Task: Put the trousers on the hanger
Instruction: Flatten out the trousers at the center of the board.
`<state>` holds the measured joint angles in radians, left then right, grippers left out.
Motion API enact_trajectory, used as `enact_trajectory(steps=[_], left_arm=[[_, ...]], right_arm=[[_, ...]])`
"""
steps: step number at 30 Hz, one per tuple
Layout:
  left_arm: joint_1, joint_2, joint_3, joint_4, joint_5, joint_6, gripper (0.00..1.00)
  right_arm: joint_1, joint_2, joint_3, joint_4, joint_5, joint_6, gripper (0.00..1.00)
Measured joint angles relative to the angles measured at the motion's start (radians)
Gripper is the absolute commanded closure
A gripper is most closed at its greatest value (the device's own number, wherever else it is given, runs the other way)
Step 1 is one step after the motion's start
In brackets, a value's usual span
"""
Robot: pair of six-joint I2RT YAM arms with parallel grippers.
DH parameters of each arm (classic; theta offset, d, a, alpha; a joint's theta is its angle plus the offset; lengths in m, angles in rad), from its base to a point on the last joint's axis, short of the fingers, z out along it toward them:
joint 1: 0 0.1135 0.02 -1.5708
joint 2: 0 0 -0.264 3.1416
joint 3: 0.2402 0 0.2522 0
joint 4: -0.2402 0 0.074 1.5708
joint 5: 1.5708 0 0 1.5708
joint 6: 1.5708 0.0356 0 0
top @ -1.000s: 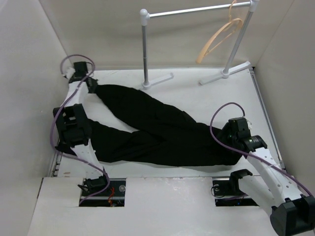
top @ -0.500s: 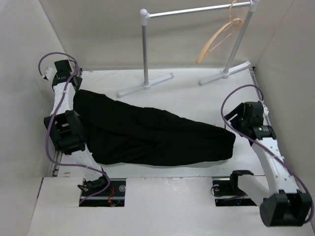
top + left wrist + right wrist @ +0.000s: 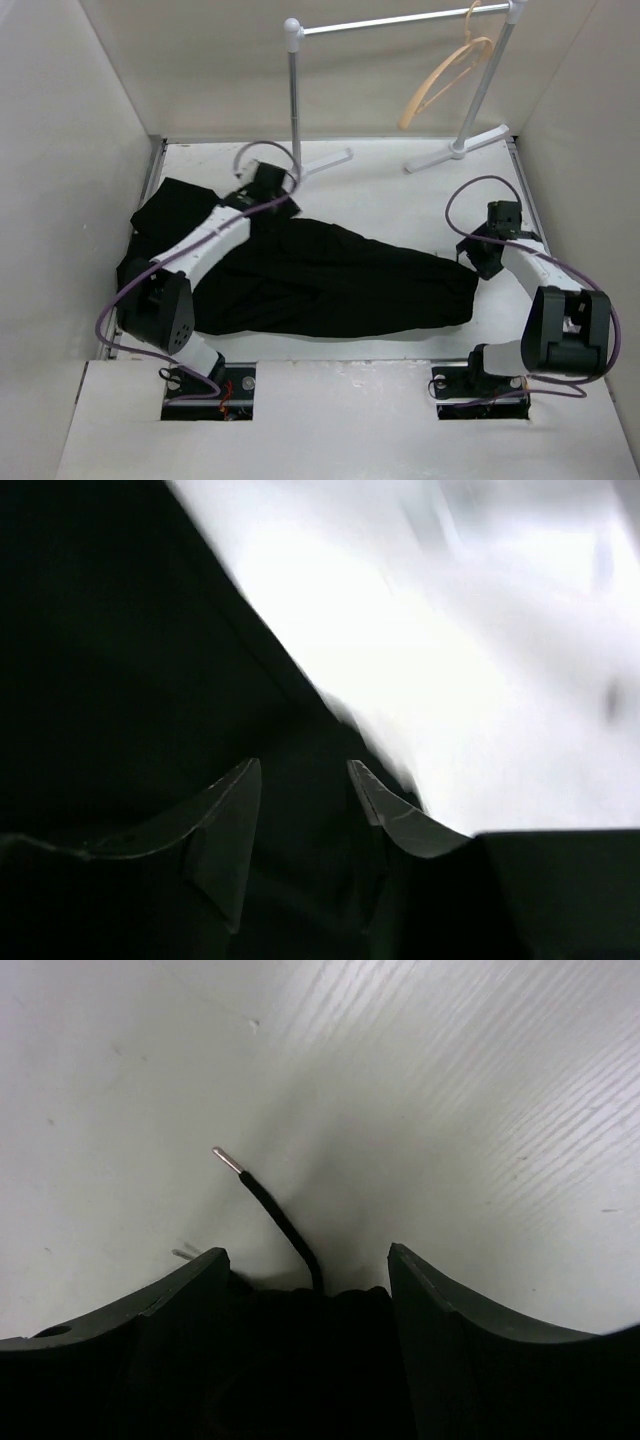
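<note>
The black trousers (image 3: pixel 340 285) lie stretched across the table from the far left to the right side. My left gripper (image 3: pixel 252 203) hovers at their upper edge. In the left wrist view its fingertips (image 3: pixel 303 765) stand apart, with the dark trousers (image 3: pixel 120 660) beneath and between them. My right gripper (image 3: pixel 478 262) is at the waist end. In the right wrist view its jaws (image 3: pixel 307 1250) stand open at a bunch of trousers (image 3: pixel 300 1360), and a drawstring (image 3: pixel 275 1210) sticks out. The tan hanger (image 3: pixel 445 75) hangs on the rack at the back right, far from both grippers.
The white tubular rack (image 3: pixel 293 100) stands at the back, its two feet (image 3: pixel 455 152) resting on the table behind the trousers. White walls close in the left, right and back sides. Purple cables loop off both arms.
My left gripper left the far left corner and swung right to the trousers' upper edge near the rack foot. The leg ends stayed at the left. The right arm folded back, its gripper still at the waist.
</note>
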<state>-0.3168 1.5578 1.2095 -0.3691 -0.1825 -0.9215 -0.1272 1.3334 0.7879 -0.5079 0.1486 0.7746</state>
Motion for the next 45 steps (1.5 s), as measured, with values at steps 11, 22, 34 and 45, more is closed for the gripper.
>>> enact_trajectory(steps=[11, 22, 34, 45], left_arm=[[-0.463, -0.004, -0.231, 0.018, 0.234, -0.016, 0.62], [-0.475, -0.087, -0.377, -0.045, 0.134, -0.028, 0.59], [-0.466, -0.103, -0.252, -0.077, 0.079, -0.037, 0.56], [-0.275, 0.234, 0.085, -0.03, 0.098, 0.101, 0.46]], right_arm=[[0.002, 0.123, -0.012, 0.068, -0.174, 0.049, 0.93], [-0.013, -0.137, -0.003, 0.547, -0.152, 0.063, 0.91], [-0.036, 0.004, -0.011, 0.462, -0.146, 0.095, 0.22], [0.176, -0.077, -0.125, 0.268, -0.225, 0.067, 0.29]])
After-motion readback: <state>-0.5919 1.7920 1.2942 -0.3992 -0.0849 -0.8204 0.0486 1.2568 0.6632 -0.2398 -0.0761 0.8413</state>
